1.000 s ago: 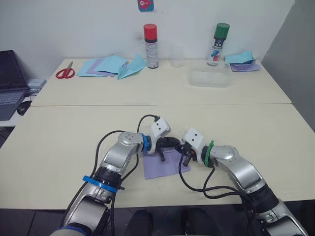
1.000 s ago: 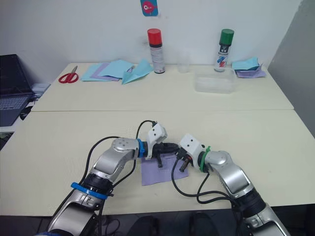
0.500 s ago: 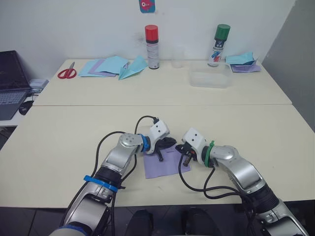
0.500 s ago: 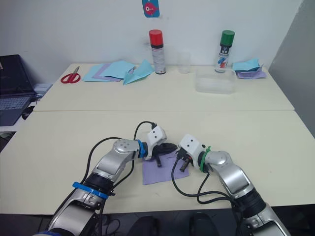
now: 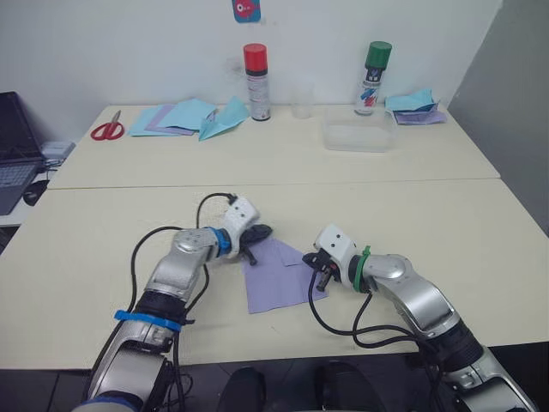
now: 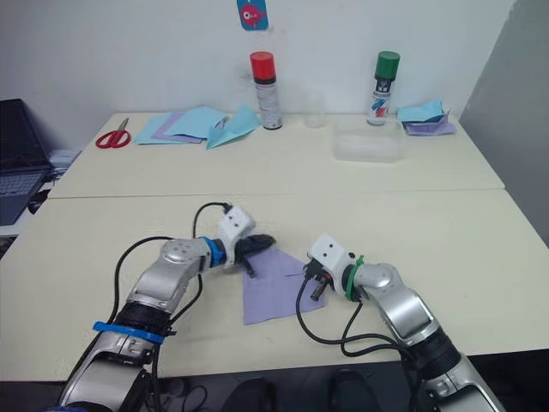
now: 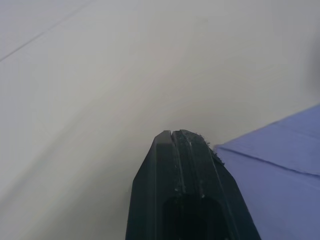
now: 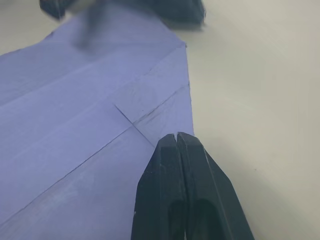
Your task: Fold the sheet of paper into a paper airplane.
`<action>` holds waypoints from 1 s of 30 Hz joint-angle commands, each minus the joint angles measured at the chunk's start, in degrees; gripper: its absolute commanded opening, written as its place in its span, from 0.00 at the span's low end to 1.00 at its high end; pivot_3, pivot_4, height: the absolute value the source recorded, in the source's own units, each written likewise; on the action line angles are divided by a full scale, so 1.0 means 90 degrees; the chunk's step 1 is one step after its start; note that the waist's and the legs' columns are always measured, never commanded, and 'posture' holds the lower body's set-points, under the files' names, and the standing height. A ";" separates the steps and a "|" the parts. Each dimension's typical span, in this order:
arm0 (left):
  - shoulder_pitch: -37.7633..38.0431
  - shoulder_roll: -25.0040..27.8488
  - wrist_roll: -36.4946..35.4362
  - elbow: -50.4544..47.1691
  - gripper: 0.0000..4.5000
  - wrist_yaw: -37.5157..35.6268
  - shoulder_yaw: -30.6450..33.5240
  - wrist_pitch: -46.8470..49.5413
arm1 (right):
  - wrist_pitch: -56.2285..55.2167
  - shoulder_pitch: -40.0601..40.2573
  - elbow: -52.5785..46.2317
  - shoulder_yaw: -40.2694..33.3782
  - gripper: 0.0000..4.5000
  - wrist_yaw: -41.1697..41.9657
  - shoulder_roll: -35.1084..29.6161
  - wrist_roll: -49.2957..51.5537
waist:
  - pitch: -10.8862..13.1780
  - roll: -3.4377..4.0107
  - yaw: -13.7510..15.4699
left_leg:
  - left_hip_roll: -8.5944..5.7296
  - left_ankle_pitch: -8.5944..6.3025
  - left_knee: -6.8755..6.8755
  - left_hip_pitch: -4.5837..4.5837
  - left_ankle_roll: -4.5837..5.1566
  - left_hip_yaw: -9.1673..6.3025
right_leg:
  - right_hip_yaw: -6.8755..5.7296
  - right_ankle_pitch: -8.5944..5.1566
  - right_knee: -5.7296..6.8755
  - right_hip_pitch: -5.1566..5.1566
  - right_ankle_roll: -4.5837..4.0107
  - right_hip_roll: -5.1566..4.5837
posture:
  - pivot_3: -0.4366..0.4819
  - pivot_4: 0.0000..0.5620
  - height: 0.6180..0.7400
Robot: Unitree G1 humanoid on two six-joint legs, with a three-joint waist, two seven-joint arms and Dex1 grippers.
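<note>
Over on the far left of the back table lie red scissors [image 5: 108, 129], then a spread of light-blue sheets [image 5: 184, 114]. Coming forward, the left gripper [image 5: 255, 235] sits at the top-left corner of the sheet of paper [image 5: 279, 279], fingers pressed together, tips right at the paper's edge on the bare front table [image 5: 103, 249]; whether they pinch the corner I cannot tell. The lavender sheet lies flat near the front edge, between the two grippers, with creases crossing it and its upper edge angled to a point. On its right edge, the right gripper [image 6: 314, 284] rests with fingers closed tight, pressing down on the paper as far as I can judge. This looks like an early nose fold, far from done. Next: lift that left corner, swing it to the centre crease, while the right pins the sheet.
</note>
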 commanded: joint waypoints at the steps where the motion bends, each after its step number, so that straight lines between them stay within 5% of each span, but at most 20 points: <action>1: 0.0094 0.0050 -0.0759 -0.0937 0.00 -0.0090 0.0608 0.0459 | 0.0099 0.0042 0.0303 0.0133 0.00 -0.0061 0.0019 -0.0181 | 0.0001 -0.0002 -0.0011 | -0.0001 0.0000 0.0000 -0.0001 0.0000 0.0000 | 0.0002 0.0000 -0.0002 0.0000 0.0000 -0.0005 | 0.48 0.27 1.00; 9: 0.0914 0.0468 -0.1561 -0.2118 0.00 0.0220 0.1486 0.1605 | -0.0039 -0.0026 0.0467 0.0217 0.00 -0.0031 0.0191 -0.0243 | 0.0001 -0.0002 -0.0054 | 0.0000 0.0000 -0.0005 0.0013 0.0000 0.0006 | 0.0019 0.0000 0.0002 0.0000 0.0000 -0.0014 | 0.48 0.27 1.00; 16: 0.1799 0.0570 -0.1726 -0.3087 0.00 0.0404 0.1372 0.1950 | -0.0103 -0.0088 0.0525 0.0250 0.00 0.0010 0.0310 -0.0262 | 0.0001 -0.0003 -0.0048 | 0.0007 0.0000 -0.0006 0.0014 0.0000 0.0004 | 0.0023 0.0000 0.0002 0.0001 0.0000 -0.0019 | 0.48 0.27 1.00; 30: 0.2772 0.0258 -0.2425 -0.3221 0.00 0.0531 0.1940 0.1930 | -0.0522 -0.0285 0.0890 0.0383 0.00 0.0134 0.0583 -0.0363 | 0.0002 -0.0002 -0.0055 | 0.0012 0.0000 -0.0013 0.0018 0.0000 0.0005 | 0.0030 -0.0003 -0.0001 -0.0005 -0.0007 -0.0023 | 0.48 0.27 1.00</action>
